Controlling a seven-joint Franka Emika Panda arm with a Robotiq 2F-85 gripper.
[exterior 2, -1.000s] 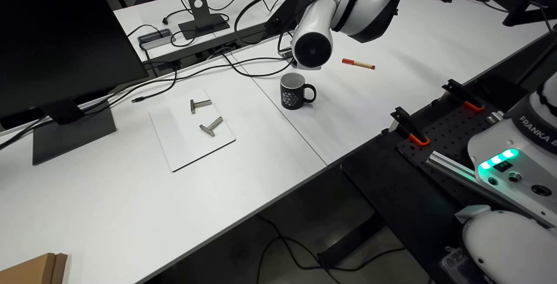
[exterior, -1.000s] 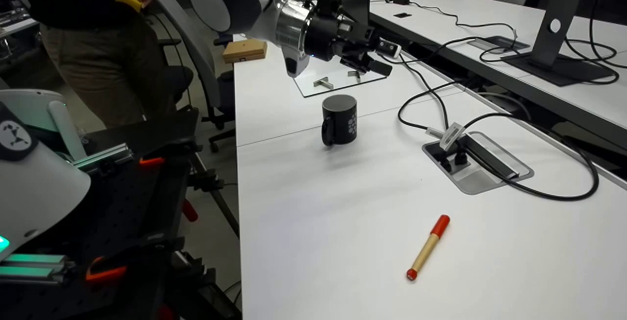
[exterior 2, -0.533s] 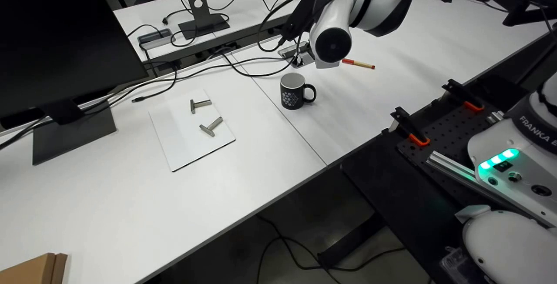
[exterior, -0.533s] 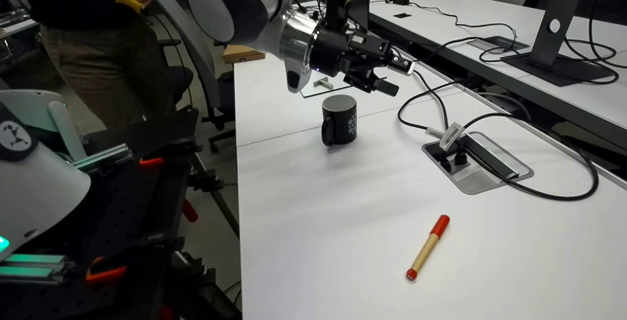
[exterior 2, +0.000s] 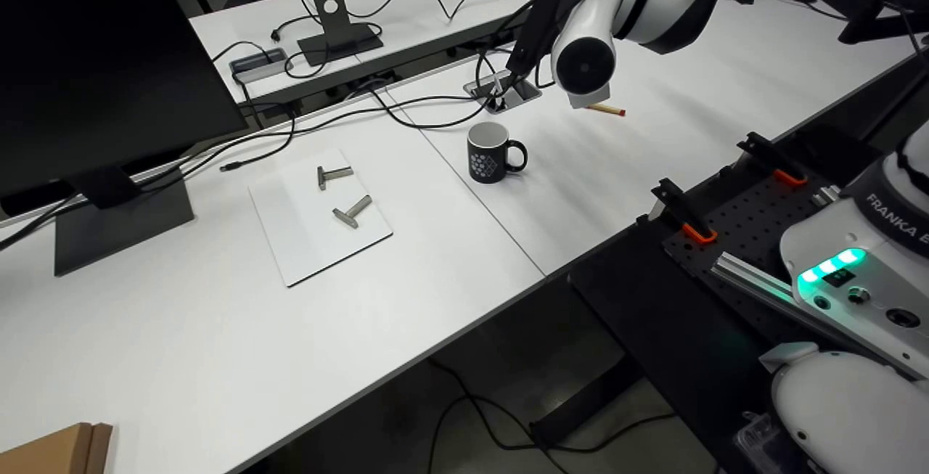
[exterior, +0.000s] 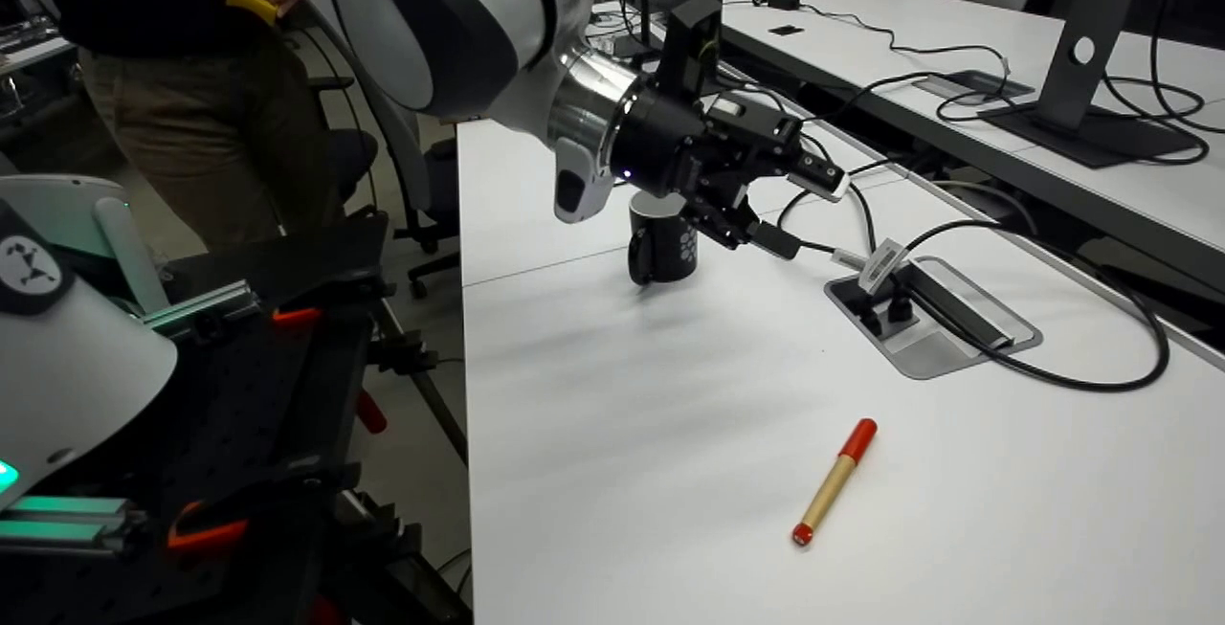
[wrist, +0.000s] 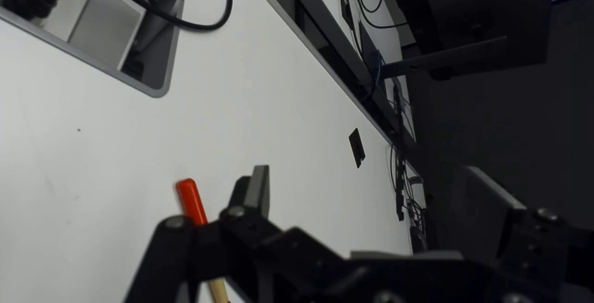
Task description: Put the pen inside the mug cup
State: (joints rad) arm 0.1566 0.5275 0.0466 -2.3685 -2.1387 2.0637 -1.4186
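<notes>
Reading this as the approach to the pen [exterior: 833, 486], not yet a pick. Found lying flat on the worktop [exterior: 593, 510], with the long red cap towards the socket plate [exterior: 926, 355], well apart from the claw [exterior: 802, 210]. Seeing the claw spread wide with nothing in it.

To do it well: bring the claw over the pen, then tip it down; aimed more along the worktop than at it right now. Turn so as to close across the barrel, not along it. Pinch towards one end, leaving the other free to lead into the mug cup [exterior: 662, 254]. Go in square; likely to roll if nudged. Don't lean on the wrist view alone, with the pen partly hidden behind the claw's linkage.

Watch the mug cup: standing upright, partly covered by the claw in an exterior view. Can't tell the clearance, so stay high on the return. Keep off the black cable [exterior: 1101, 388] looping out from the socket plate. Also got a white board [exterior 2: 301, 234] with two T-shaped metal pieces [exterior 2: 353, 211], plus a monitor [exterior 2: 109, 60], beyond the mug cup from the pen, so probably not in the way of this reach
</notes>
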